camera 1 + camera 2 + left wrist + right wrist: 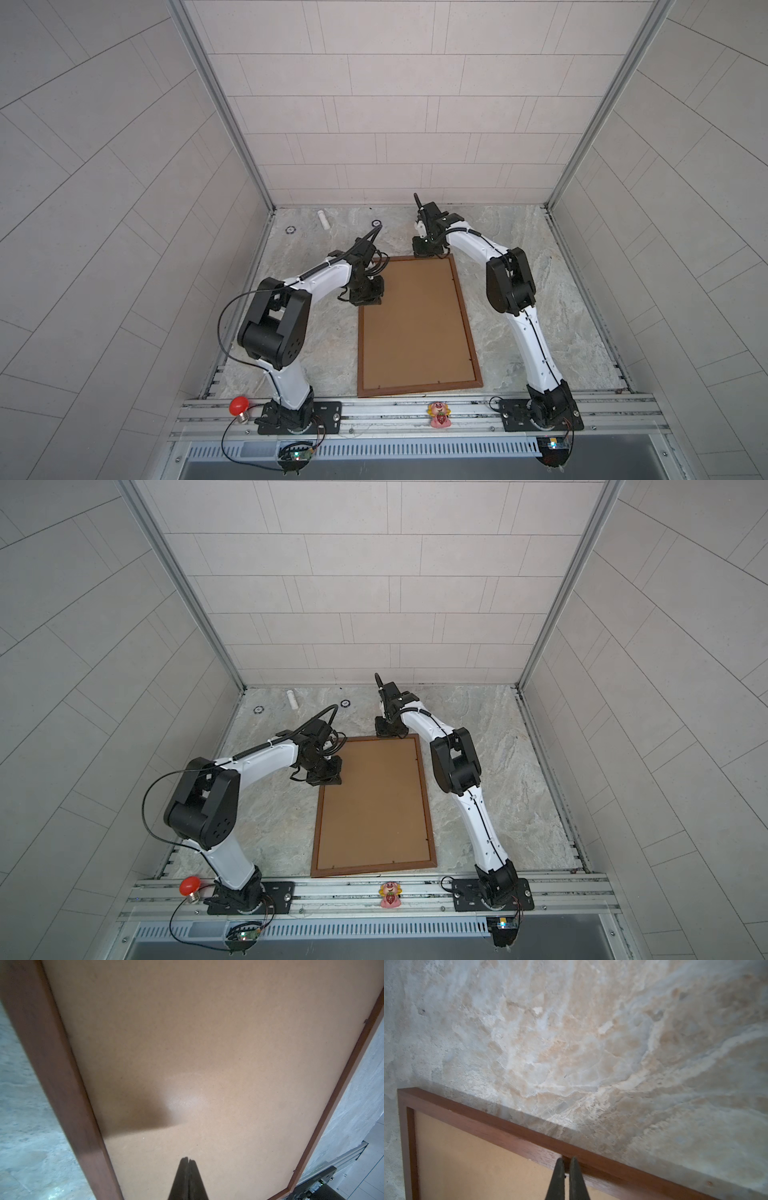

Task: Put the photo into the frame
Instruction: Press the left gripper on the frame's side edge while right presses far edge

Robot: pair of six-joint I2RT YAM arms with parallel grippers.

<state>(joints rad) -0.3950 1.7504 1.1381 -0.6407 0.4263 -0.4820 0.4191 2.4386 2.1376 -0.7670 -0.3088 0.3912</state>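
On the marble table (pixel 532 332), between your two arms, the frame (pixel 419 387) lies flat with its back up; its thin dark brown rails show in both top views (pixel 374 867), the long sides running away from the mounting rail and the near short side just beside that rail. A plain brown backing board (pixel 415 324) fills the opening inside the rails.

Your left gripper (pixel 370 300) is down at the frame's left long side, towards the far corner; in the left wrist view its jaws are pressed together (pixel 188 1160), the tips over the backing board (pixel 207 1043) just inside the left rail (pixel 52 1064); they hold nothing, and you cannot tell whether they touch the board.

Your right gripper (pixel 426 251) is at the far short side; in the right wrist view the jaws are drawn in to a thin slit (pixel 566 1160), the tips over the inner edge of the far rail (pixel 508 1128), with the board (pixel 467 1157) on one side and bare marble on the other; nothing shows gripped between them.

At the far left of the table, well apart from the frame, lie a white cylinder (pixel 324 219) and two small black rings (pixel 291 229); on the mounting rail sit a red bulb (pixel 239 405) and a pink toy (pixel 439 413).
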